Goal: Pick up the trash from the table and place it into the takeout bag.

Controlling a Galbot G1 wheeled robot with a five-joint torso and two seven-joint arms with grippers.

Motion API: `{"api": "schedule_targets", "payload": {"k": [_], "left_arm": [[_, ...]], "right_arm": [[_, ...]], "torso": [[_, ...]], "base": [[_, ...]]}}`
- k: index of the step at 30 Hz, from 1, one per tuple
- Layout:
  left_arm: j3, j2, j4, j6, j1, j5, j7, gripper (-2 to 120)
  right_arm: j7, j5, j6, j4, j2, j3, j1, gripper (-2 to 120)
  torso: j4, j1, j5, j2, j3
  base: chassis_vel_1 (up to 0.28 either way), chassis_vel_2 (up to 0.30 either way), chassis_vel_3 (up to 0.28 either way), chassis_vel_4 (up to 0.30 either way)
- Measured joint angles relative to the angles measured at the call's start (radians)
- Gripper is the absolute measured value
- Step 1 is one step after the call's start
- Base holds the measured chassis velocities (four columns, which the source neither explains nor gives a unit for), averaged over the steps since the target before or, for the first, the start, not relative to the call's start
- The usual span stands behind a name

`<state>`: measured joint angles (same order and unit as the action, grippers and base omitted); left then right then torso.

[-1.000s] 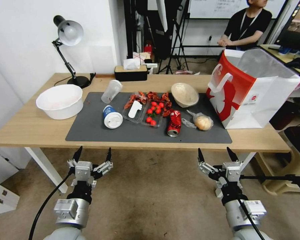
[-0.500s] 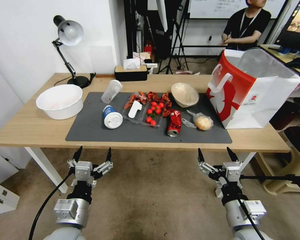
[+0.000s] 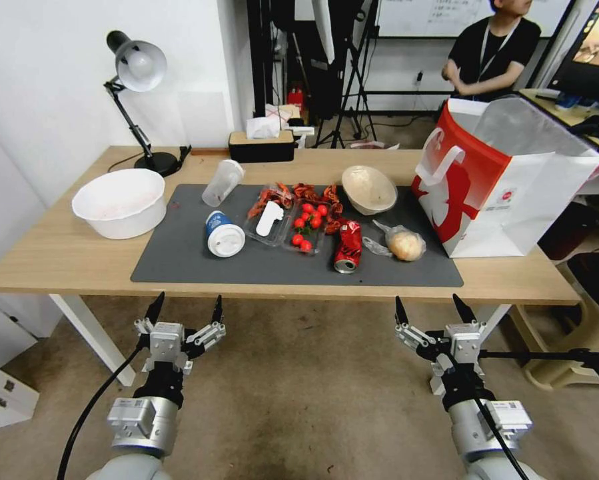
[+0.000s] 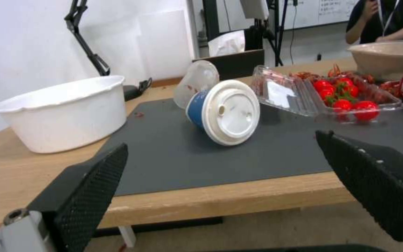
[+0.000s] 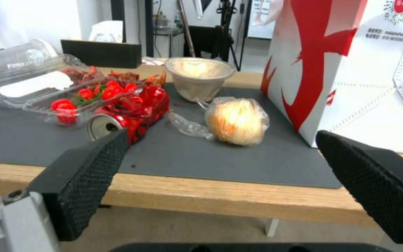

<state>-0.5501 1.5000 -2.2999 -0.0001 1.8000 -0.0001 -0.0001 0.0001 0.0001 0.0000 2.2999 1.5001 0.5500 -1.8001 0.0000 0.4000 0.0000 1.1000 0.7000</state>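
Here, light-wood table (image 3: 59,253) with grey mat (image 3: 186,257); left gripper (image 3: 184,311), right gripper (image 3: 431,310) fingers apart below edge.

You see 2 arms with silver-grey metal wrists, each carrying a small label plate. The left gripper (image 3: 184,309) and right gripper (image 3: 430,309) each have 2 black pointed fingers (image 4: 89,184) with a fine textured pad surface, on white-grey brackets. A black cable (image 3: 89,407) runs along the left arm.
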Motion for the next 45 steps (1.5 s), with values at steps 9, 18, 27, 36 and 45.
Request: {"api": "schedule_targets", "payload": {"k": [9, 18, 27, 36, 45], "left_arm": [[0.027, -0.008, 0.054, -0.031, -0.036, -0.018, -0.047, 100], [0.084, -0.028, 0.19, -0.117, -0.111, -0.077, -0.146, 100], [0.06, -0.034, 0.185, -0.127, -0.103, -0.079, -0.137, 100], [0.053, -0.038, 0.192, -0.13, -0.1, -0.077, -0.131, 100], [0.032, -0.05, 0.182, -0.13, -0.095, -0.093, -0.123, 100]], "right_arm": [[0.011, 0.079, 0.051, -0.046, 0.013, -0.018, -0.009, 100], [0.011, 0.128, 0.08, -0.057, 0.012, -0.009, -0.008, 100], [0.001, 0.153, 0.08, -0.055, -0.002, 0.024, 0.0, 100], [-0.021, 0.188, 0.076, -0.086, -0.051, 0.041, 0.065, 100], [-0.035, 0.272, 0.054, -0.198, -0.187, 0.035, 0.239, 100]], "torso": [[0.0004, 0.0, 0.001, 0.0, 0.0], [0.0002, 0.0, -0.0001, 0.0, 0.0], [0.0, 0.0, -0.0001, 0.0, 0.0], [-0.0001, 0.0, 0.0, 0.0, 0.0], [-0.0002, 0.0, 0.0002, 0.0, 0.0]], "base": [[0.0, 0.0, 0.0, 0.0], [0.0, 0.0, 0.0, 0.0], [0.0, 0.0, 0.0, 0.0], [0.0, 0.0, 0.0, 0.0], [0.0, 0.0, 0.0, 0.0]]}}
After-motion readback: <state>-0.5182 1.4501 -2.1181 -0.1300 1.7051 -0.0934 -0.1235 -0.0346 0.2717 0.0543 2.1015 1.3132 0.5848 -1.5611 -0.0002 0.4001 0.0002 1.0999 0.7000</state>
